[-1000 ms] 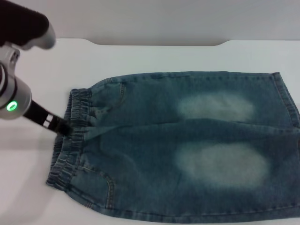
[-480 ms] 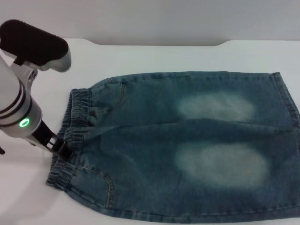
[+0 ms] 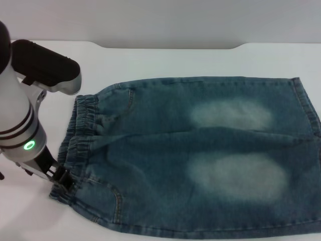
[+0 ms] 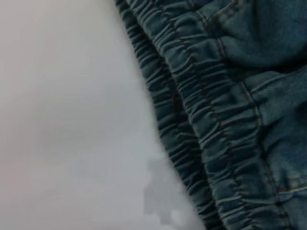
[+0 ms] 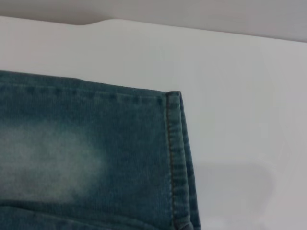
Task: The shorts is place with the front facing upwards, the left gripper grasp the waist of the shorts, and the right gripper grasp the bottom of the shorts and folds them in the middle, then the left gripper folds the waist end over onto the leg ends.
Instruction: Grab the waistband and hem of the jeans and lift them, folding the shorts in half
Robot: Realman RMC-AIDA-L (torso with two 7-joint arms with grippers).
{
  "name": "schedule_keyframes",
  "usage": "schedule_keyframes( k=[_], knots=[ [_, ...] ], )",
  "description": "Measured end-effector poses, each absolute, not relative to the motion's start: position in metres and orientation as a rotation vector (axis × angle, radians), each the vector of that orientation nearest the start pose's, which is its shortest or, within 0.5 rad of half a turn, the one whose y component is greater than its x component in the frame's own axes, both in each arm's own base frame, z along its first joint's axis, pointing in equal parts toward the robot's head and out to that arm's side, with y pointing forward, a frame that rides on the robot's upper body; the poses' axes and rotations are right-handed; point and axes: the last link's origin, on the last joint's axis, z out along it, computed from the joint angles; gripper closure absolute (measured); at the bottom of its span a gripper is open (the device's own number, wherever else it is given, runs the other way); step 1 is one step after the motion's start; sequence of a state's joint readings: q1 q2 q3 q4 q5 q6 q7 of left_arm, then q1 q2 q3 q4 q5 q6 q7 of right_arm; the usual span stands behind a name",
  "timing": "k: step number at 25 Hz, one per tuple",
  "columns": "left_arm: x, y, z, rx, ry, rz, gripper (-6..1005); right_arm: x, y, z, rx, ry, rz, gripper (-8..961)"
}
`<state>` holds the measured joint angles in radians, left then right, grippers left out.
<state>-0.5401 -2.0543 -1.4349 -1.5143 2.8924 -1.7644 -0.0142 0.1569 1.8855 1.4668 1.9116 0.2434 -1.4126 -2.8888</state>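
The left arm reaches down from the near left of the counter point(image 3: 150, 60), its white barrel with black bands and green ring light angled toward the garment, and the left hand point(image 3: 60, 176) sits low at the near corner of the waist of the shorts point(image 3: 75, 145), its black tip just above the puckered band. Whether its fingers are apart or together cannot be told. The left wrist view looks closely on the gathered elastic edge lying against the white surface. The shorts point(image 3: 200, 155) lie flat and spread out, front up, waist toward the robot's left and the leg ends point(image 3: 307, 108) toward its right. The right hand shows in no view; its wrist camera looks at one stitched hem corner.
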Motion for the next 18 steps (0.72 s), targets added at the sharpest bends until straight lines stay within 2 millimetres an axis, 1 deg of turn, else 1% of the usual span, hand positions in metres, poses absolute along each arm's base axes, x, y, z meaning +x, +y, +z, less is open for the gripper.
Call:
schedule_keyframes(
  k=[5, 13, 18],
  knots=[
    [-0.186, 0.316, -0.005, -2.089, -1.185, 0.897, 159, 0.231, 0.302, 0.089, -1.750, 1.224, -0.283, 271],
    [-0.184, 0.316, -0.016, -2.067, -1.183, 0.959, 171, 0.237, 0.300, 0.092, -1.739, 1.211, -0.288, 271],
    [-0.181, 0.316, -0.018, -2.065, -1.194, 0.944, 178, 0.238, 0.300, 0.094, -1.736, 1.204, -0.290, 271]
  ],
)
